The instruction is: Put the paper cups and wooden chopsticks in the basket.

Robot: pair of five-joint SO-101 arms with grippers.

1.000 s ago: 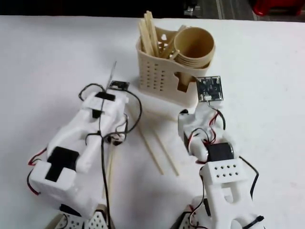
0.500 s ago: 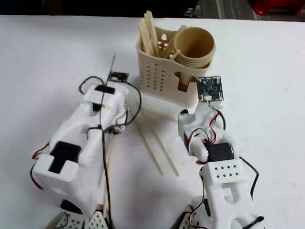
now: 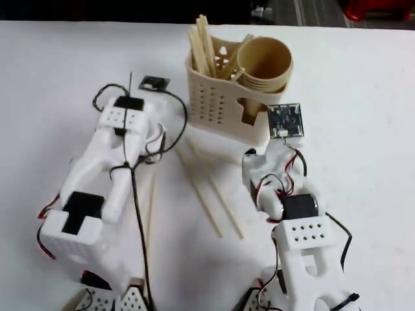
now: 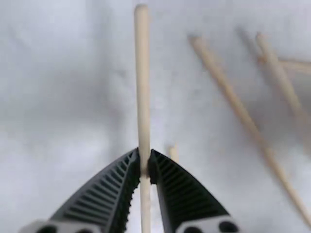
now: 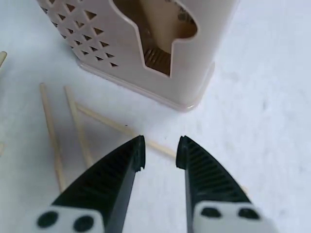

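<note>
— Where's my left claw (image 4: 144,158) now?
— Clenched on one chopstick (image 4: 141,73), which runs straight out past the tips. Since a second ago the left arm (image 3: 107,168) has swung away from me and leftward, farther from the basket (image 3: 217,110), and the stick went with it.
— And the right?
— My right claw (image 5: 161,148) hasn't budged. It's released, jaws apart, hovering just in front of the basket over a loose stick (image 5: 109,124).
— What's in already?
— The cups (image 3: 264,61) sit stacked in the basket, with a bundle of sticks (image 3: 202,42) upright beside them. A pair (image 3: 221,199) lies on the tabletop (image 3: 363,129) between the arms.
</note>
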